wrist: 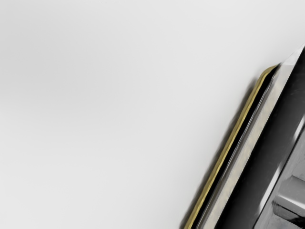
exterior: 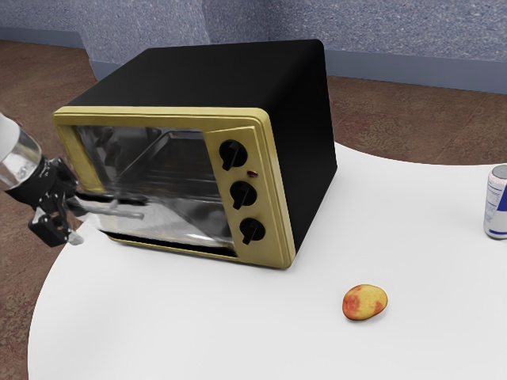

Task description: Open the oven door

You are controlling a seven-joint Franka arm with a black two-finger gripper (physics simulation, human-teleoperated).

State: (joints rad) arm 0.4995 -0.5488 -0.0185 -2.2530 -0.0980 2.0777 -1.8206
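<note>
Well, the oven door [exterior: 178, 225] looks partly lowered at the front of the oven [exterior: 230, 75], with my gripper [exterior: 75, 222] beside the handle [exterior: 123, 212], at the oven's end away from the knobs [exterior: 243, 193]. I can't tell whether my fingers are clenched or released. Pulling off the hinge's arc could make me slip (glossy bars forgive little) or drag the oven.
</note>
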